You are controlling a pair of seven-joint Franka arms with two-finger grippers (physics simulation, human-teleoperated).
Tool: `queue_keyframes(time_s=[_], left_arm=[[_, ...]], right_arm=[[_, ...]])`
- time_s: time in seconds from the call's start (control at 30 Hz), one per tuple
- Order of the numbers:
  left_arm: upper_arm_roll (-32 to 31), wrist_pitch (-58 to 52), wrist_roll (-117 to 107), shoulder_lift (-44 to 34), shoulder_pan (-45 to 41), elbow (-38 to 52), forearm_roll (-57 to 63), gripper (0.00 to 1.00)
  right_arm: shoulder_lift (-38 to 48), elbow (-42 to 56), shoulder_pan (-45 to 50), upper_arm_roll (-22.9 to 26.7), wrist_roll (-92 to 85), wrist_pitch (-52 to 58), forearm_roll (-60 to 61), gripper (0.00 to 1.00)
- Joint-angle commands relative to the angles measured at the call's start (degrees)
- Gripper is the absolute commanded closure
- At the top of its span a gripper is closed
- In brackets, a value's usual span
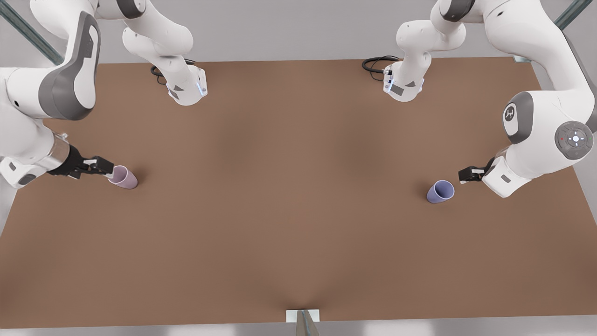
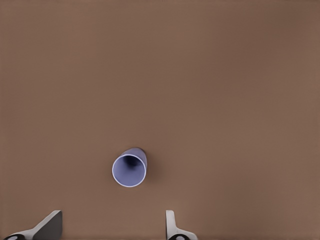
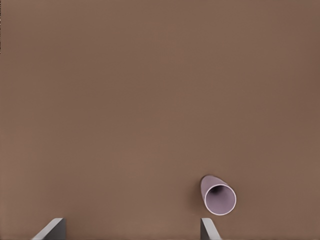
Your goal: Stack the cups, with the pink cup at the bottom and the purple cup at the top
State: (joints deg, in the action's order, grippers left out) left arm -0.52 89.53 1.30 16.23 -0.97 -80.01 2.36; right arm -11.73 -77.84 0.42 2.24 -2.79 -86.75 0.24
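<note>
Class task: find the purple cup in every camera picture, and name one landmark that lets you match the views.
Front view: purple cup stands toward the front view's right, just off the left hand.
Left wrist view: purple cup stands ahead of the open fingers.
Right wrist view: not in it.
Shared landmark: the brown table.

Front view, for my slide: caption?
Left gripper nears purple cup; right gripper nears pink cup across the table.

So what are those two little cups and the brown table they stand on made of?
This is a simulator's render, so take it as a look only. The pink cup and the purple cup look like smooth matte plastic: even colour, thin rims, no glassy shine, though glazed ceramic is possible. The table looks like flat matte board, uniformly brown with no visible grain or reflection.
</note>
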Motion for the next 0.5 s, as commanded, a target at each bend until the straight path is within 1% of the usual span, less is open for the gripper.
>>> queue_keyframes(time_s=[0.0,0.03,0.1,0.2,0.27,0.33,0.47], left_arm=[[0.1,-0.1,0.9,-0.1,0.0,0.0,0.1,0.00],[0.0,-0.1,0.9,-0.1,0.0,0.0,0.1,0.00],[0.0,0.2,0.8,0.1,-0.1,0.0,0.3,0.00],[0.0,0.3,0.8,0.1,-0.1,-0.1,0.3,0.00],[0.0,0.4,0.8,0.1,-0.1,-0.1,0.3,0.00],[0.0,0.3,0.8,0.1,-0.1,-0.2,0.3,0.00],[0.0,0.3,0.6,0.1,-0.1,-0.3,0.2,0.00]], right_arm=[[0.3,-1.0,0.1,-0.1,-0.5,-2.7,-0.3,0.00],[1.8,-3.8,-0.2,0.0,-0.9,-3.2,-0.2,0.00],[5.8,-13.5,-1.8,0.1,-1.3,-8.2,0.3,0.00],[6.1,-18.3,-6.9,0.2,-8.7,-10.7,1.9,0.00],[6.5,-24.5,-10.2,1.1,-16.6,-16.0,3.8,0.00],[5.0,-26.9,-10.5,4.7,-23.6,-19.5,3.9,0.00],[4.7,-34.7,-10.5,6.9,-29.7,-28.3,3.8,0.00]])
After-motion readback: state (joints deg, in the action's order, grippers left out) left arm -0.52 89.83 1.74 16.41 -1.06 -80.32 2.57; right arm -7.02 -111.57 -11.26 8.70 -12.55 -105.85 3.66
